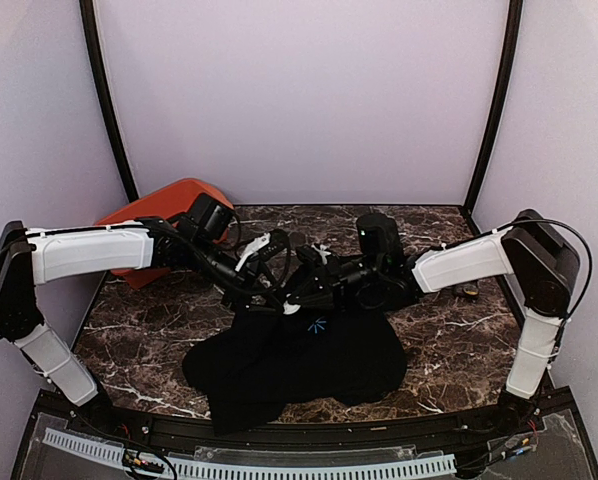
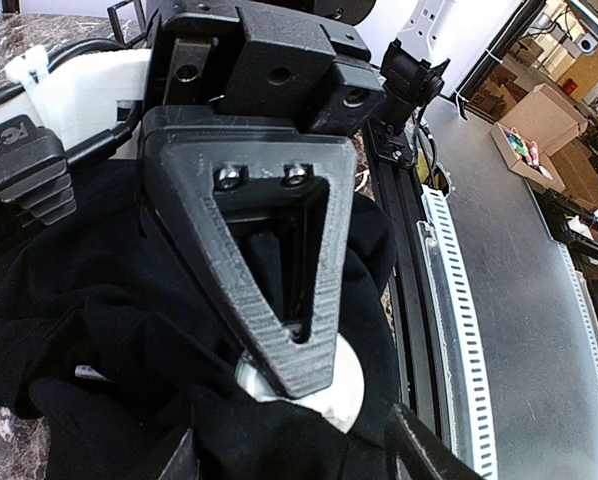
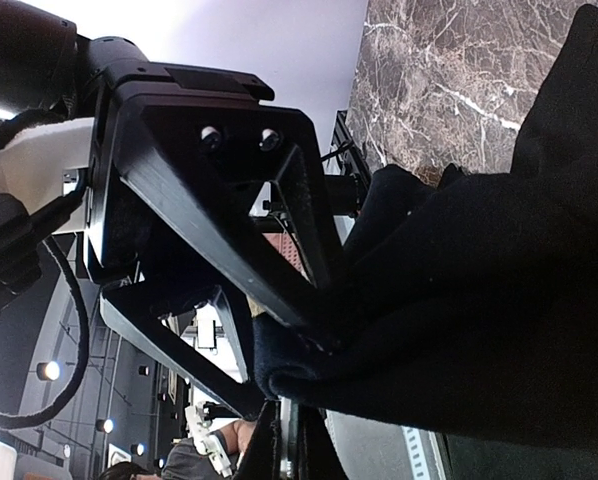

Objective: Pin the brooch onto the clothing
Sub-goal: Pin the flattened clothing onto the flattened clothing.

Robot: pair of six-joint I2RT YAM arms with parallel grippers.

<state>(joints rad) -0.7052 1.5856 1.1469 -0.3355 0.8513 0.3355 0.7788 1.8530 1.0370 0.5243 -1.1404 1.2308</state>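
Apparently the brooch point(image 2: 347, 398) is the small pale round disc held by the right claw against a bunched part of the black T-shirt point(image 1: 309, 362), near the light-blue starburst print point(image 1: 316, 325) and a little to its far left. It reads whitish rather than gold in these views. The tip of one finger of the right claw point(image 3: 291, 362) lies over part of it.

The T-shirt lies crumpled in the middle of the bench point(image 1: 449, 350), its upper edge drawn up toward the two claws. The right claw is clenched on the disc, which is pinched between its fingertips. The left claw point(image 2: 297, 458) is released: its two fingertips stand apart on either side of the cloth, just short of the disc, and nothing shows clamped between them.

By my reading the step in hand is the fastening itself, with the cloth gathered and the disc held against it. The next move calls for the left claw to close on or press the disc while the right claw holds it. Whether the pin has gone through the cloth is hidden.

Counted:
- one brooch
- one T-shirt
- one starburst print
- two claws, one to each arm
- one orange object point(image 1: 164, 210) at the back left of the bench
- one small item point(image 1: 466, 291) beside the right arm, too small to name
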